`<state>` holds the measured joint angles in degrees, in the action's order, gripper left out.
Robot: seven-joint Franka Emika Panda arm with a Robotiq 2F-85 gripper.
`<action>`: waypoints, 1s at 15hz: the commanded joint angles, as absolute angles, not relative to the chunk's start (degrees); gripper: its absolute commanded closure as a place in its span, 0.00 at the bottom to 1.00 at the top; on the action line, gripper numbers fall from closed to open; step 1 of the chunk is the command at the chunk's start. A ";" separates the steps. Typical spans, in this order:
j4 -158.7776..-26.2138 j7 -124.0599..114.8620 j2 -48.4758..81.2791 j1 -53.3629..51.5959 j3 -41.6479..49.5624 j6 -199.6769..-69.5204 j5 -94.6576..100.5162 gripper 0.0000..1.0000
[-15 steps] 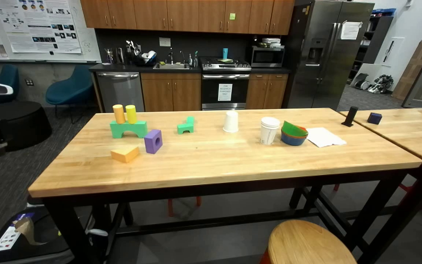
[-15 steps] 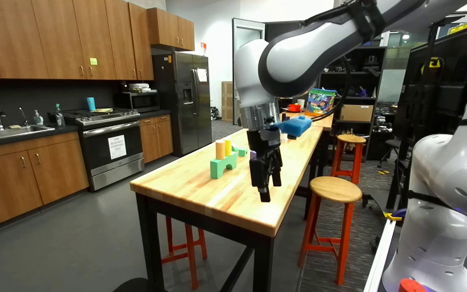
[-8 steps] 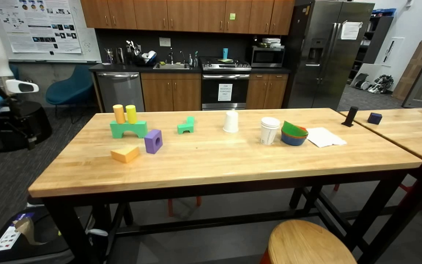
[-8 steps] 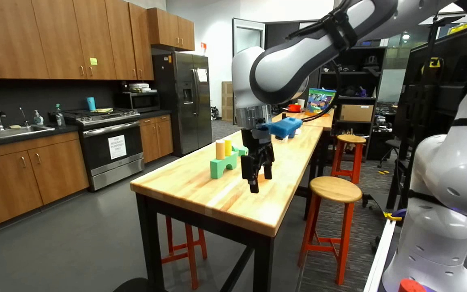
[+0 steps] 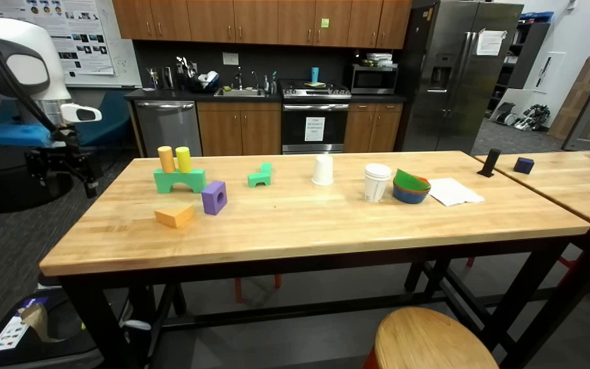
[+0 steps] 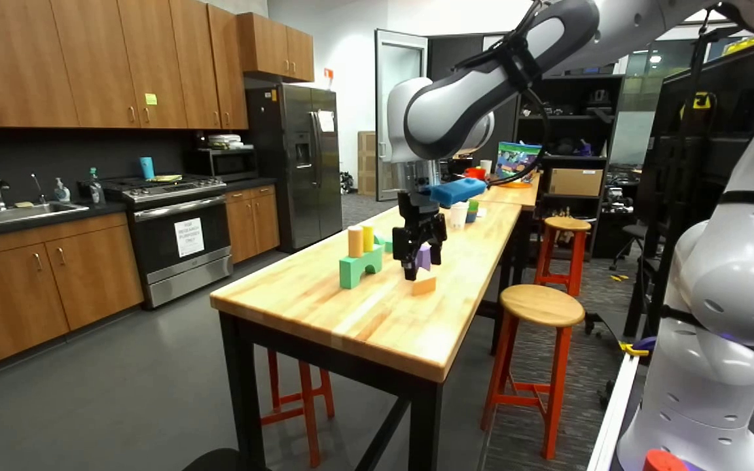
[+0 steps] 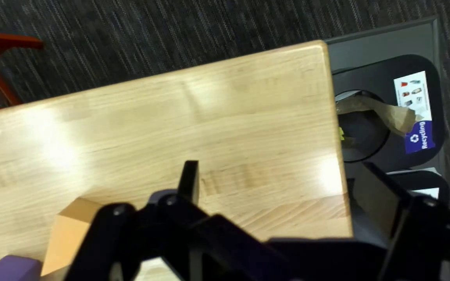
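Hand (image 7: 283, 183): moved nearer orange wedge (image 7: 64, 240) since earlier frame; jaws wide apart, in air nr end of counter (image 7: 248, 105).
Position of orange wedge: flat on counter, nr Hand, apart fr. it.
Purple block (image 5: 214, 199): w/ round hole, just beside orange wedge.
Green arch (image 5: 180, 177): bears orange cyl. (image 5: 166, 159) + yellow cyl. (image 5: 183, 159), both upright.
Upside-down cup (image 5: 322, 170): white, farther down counter; past it stacked cups (image 5: 375, 185), nested bowls (image 5: 411, 196), paper sheet (image 5: 454, 191).
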<state>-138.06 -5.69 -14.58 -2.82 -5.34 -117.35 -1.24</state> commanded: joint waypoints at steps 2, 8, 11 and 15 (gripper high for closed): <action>-138.00 -5.72 -14.33 -0.71 -2.93 -117.90 1.15 0.00; -137.88 -5.14 -14.32 2.29 0.78 -118.67 1.27 0.00; -138.02 -5.43 -14.44 2.37 1.08 -118.23 0.63 0.00; -138.04 -5.36 -14.46 2.94 1.78 -118.25 0.62 0.00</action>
